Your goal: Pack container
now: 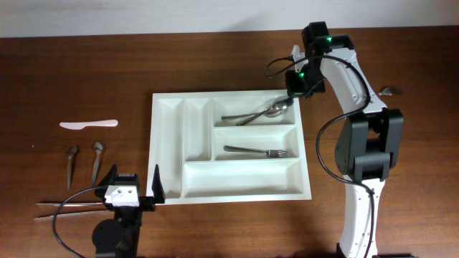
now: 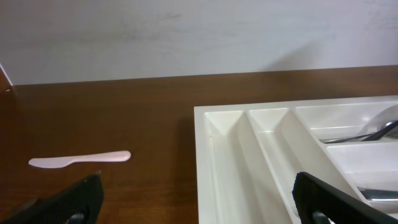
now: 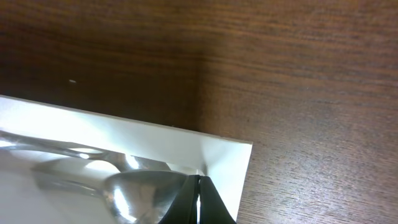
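While the right arm bends over the tray's far right corner, its end effector (image 3: 198, 190) shows both fingertips drawn together, right beside the bowl of a spoon (image 3: 140, 193). Whether they pinch the spoon's rim cannot be told. The container (image 1: 244, 198), a white five-compartment tray, lies flat about mid-tabletop, well clear of every edge. Its short compartment nearest the far right corner holds two spoons lying crossed, bowls toward the right arm. The short compartment just below holds a fork (image 1: 258, 151). The two narrow upright compartments and the long one along the near side look bare.

At the near left of the tabletop the left end effector (image 1: 135, 179) is raised with its fingers spread wide apart, holding nothing, just beside the tray's near left corner. Toward the left edge lie a pale plastic knife (image 1: 88, 124), two small metal utensils (image 1: 84, 162) side by side, and thin sticks (image 1: 68, 203) near the left arm. Another metal piece (image 1: 389, 90) rests near the right edge.
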Controlling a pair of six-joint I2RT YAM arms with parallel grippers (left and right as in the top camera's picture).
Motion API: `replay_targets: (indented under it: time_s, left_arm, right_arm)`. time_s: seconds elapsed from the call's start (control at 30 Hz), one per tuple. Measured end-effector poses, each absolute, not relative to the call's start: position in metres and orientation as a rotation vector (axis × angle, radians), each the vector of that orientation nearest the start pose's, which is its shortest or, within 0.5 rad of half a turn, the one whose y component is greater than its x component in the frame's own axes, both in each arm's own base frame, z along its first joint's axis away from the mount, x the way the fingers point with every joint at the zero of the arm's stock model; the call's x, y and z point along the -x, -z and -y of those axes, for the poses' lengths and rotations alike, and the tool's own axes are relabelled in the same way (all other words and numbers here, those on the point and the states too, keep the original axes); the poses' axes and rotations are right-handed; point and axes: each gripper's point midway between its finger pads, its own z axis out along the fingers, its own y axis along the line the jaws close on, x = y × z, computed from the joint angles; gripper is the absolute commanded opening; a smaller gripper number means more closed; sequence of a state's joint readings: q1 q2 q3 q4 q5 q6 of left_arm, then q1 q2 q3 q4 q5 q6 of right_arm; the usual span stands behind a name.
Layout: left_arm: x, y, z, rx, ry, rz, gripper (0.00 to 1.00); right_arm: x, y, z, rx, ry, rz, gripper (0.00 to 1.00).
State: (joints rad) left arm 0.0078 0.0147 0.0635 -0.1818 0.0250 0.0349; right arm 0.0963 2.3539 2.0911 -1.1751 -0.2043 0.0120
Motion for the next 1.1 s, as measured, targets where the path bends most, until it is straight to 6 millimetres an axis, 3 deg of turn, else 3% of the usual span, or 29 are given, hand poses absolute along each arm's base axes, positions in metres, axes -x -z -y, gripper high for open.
replay_targets:
  time_s: [0.5, 0.57, 0.6, 0.67, 0.7, 0.83, 1.1]
  left_arm:
    - [-0.241, -0.157, 0.002, -0.042, -0.010, -1.703, 0.99]
    - [-0.241, -0.157, 0.002, -0.042, -0.010, -1.703, 0.99]
    - [-0.241, -0.157, 0.002, -0.042, -0.010, -1.703, 0.99]
    - [-0.241, -0.157, 0.002, -0.042, -0.010, -1.703, 0.99]
    - [-0.241, -0.157, 0.002, -0.042, -0.010, -1.703, 0.99]
    - [-0.241, -0.157, 0.002, -0.042, -0.010, -1.703, 0.99]
    - [-0.241, -0.157, 0.002, -0.042, -0.011, -1.703, 0.99]
  right_arm:
    - [-0.483, -0.057, -0.086, 0.125, -0.339, -3.008, 0.05]
    - [-0.490, -0.067, -0.085, 0.090, -0.341, -2.985, 0.21]
    - [-0.497, -0.077, -0.084, 0.049, -0.344, -2.960, 0.39]
    - [-0.511, -0.098, -0.079, -0.001, -0.346, -2.903, 0.88]
    - [-0.518, -0.110, -0.075, -0.041, -0.347, -2.870, 0.99]
    - [-0.533, -0.142, -0.036, -0.307, -0.308, -2.784, 0.99]
    - [-0.512, -0.129, 0.085, -1.132, -0.281, -2.653, 0.99]
